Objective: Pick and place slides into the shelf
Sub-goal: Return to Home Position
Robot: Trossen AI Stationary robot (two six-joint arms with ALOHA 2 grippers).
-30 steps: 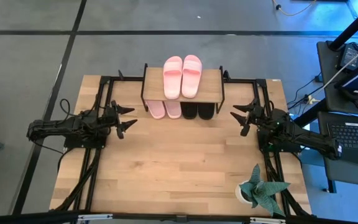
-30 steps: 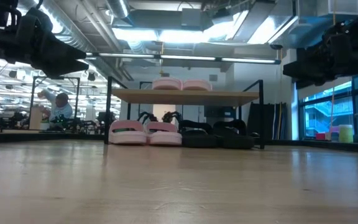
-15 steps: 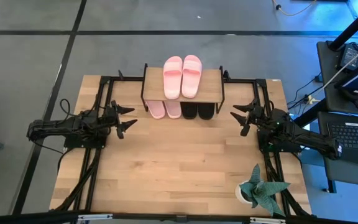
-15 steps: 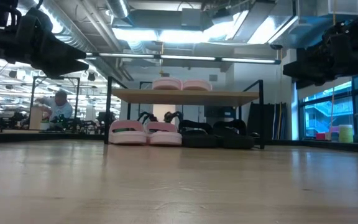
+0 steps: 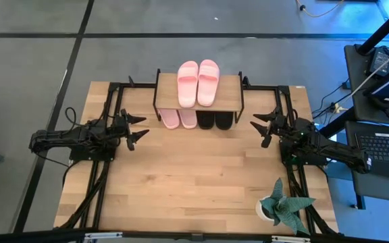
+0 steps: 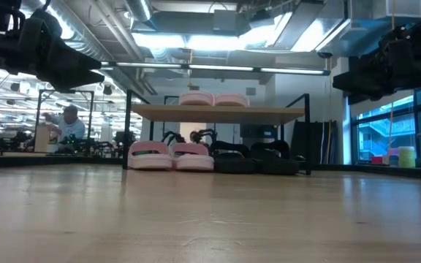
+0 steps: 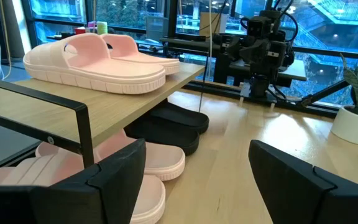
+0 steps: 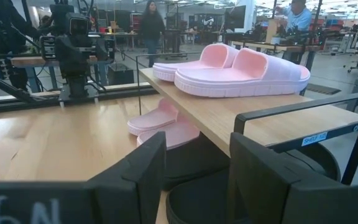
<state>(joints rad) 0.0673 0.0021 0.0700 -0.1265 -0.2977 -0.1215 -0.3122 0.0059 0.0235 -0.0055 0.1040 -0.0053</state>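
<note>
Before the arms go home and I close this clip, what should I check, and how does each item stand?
1. Is the top pink pair resting on the shelf board? Ok.
2. Are the lower pink pair and the black pair side by side under the board? Ok.
3. Is any slide lying loose on the table? None, ok.
4. Is the left gripper open, empty and clear to the shelf's left? Ok.
5. Is the right gripper open, empty and clear to the shelf's right? Ok.
</note>
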